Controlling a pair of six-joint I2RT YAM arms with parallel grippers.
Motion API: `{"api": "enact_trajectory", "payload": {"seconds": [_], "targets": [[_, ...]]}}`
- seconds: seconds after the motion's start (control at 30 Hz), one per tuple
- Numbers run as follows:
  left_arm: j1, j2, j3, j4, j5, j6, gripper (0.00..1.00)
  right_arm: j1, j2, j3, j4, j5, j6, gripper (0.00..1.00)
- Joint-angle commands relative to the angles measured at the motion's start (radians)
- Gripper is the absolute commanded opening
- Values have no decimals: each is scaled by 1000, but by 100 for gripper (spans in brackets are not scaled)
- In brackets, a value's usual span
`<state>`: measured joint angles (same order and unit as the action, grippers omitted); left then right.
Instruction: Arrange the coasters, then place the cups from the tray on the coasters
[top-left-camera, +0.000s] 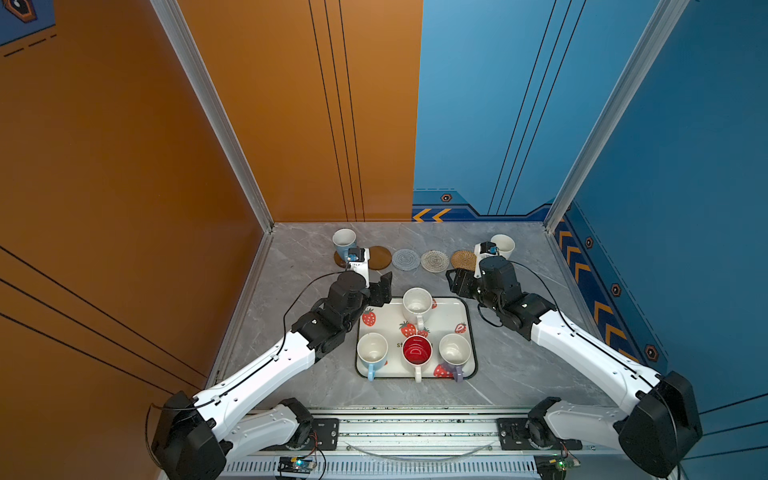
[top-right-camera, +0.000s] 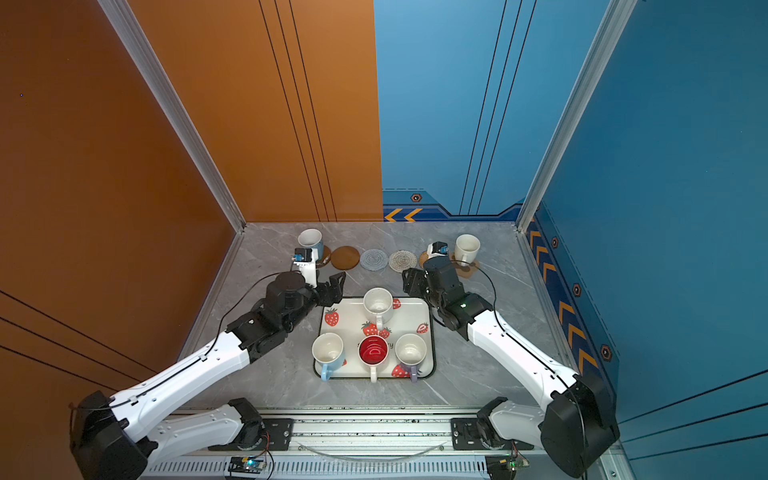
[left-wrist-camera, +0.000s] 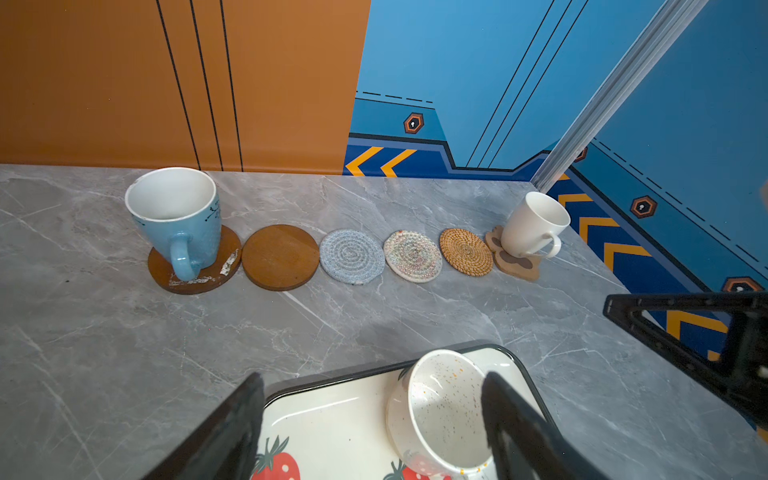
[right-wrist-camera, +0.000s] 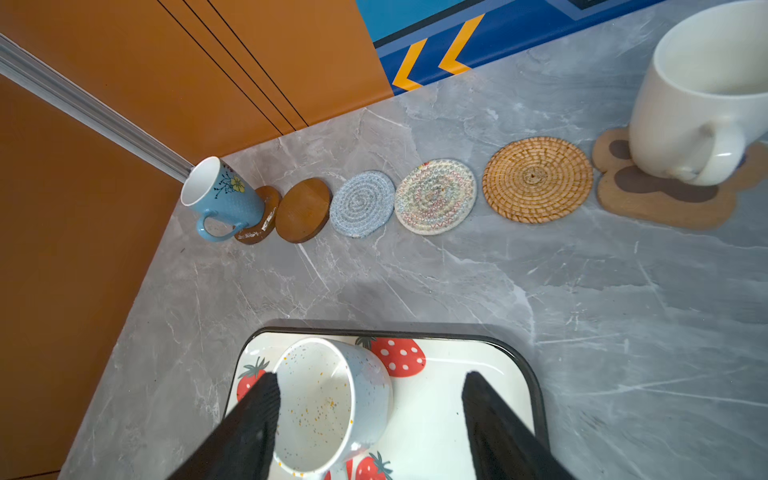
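Hovering spread and empty, the left gripper (left-wrist-camera: 372, 380) and right gripper (right-wrist-camera: 370, 376) flank the speckled white ceramic mug (right-wrist-camera: 324, 399) on the strawberry-printed white tray (right-wrist-camera: 415, 334); reaching together, they could collide or tip it.

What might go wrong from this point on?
The open left gripper and right gripper flank the same speckled cup on the tray; they might collide. The coasters sit close together, so a cup lowered onto the tan woven coaster might knock the white cup beside it.
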<state>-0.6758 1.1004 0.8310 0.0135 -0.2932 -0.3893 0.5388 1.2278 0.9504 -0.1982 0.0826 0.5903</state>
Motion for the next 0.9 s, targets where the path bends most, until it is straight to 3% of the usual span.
{"api": "enact_trajectory", "payload": {"seconds": [0.0,0.37,0.67,0.87], "targets": [[-5,12,-22,35,42,19,84,10,-34,47,-106,29,-53,70],[5,12,-44,54,50,61,95,35,-104,187,-483,-51,-259,75],[13,36,-43,75,71,60,97,73,-238,132,-709,-98,-228,79],[13,47,-40,81,88,53,98,127,-313,36,-765,-170,-142,79]]}}
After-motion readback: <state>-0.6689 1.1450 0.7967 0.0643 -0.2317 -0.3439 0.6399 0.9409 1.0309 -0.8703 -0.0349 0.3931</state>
